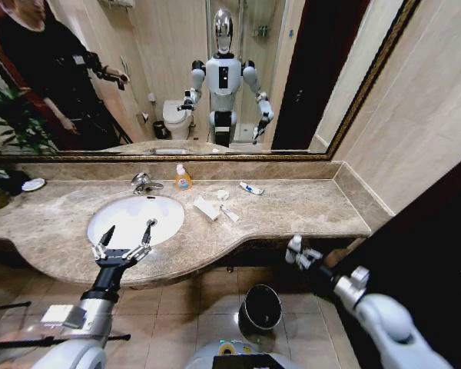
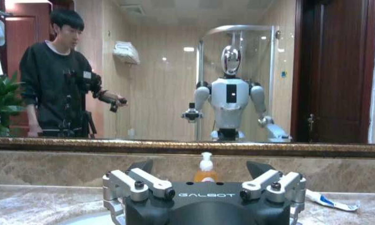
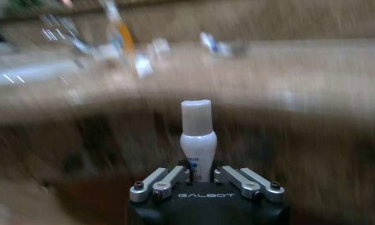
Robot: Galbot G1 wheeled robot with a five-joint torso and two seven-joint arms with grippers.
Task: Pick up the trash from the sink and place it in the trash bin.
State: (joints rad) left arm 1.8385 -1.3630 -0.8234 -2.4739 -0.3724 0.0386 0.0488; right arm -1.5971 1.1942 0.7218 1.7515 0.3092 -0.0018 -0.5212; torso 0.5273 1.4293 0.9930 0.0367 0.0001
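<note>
Right gripper (image 1: 296, 254): off the surface's (image 1: 307, 211) front edge, above the floor, clamped on a tiny white bottle (image 3: 196, 140) standing upright between its fingers. Trash bin (image 1: 261, 307): on the tiled floor below, slightly to its left. Left gripper (image 1: 124, 240): fingers spread apart, over the sink's (image 1: 134, 219) front rim. Remaining on surface: flat white packet (image 1: 207, 207), thin tube (image 1: 229, 214), toothpaste tube (image 1: 251, 188), orange soap bottle (image 1: 183, 178) beside chrome faucet (image 1: 144, 183).

A gold-framed mirror (image 1: 177, 77) hangs above beige tiled walls (image 1: 422, 115); tan floor tiles (image 1: 207, 296) lie below.
</note>
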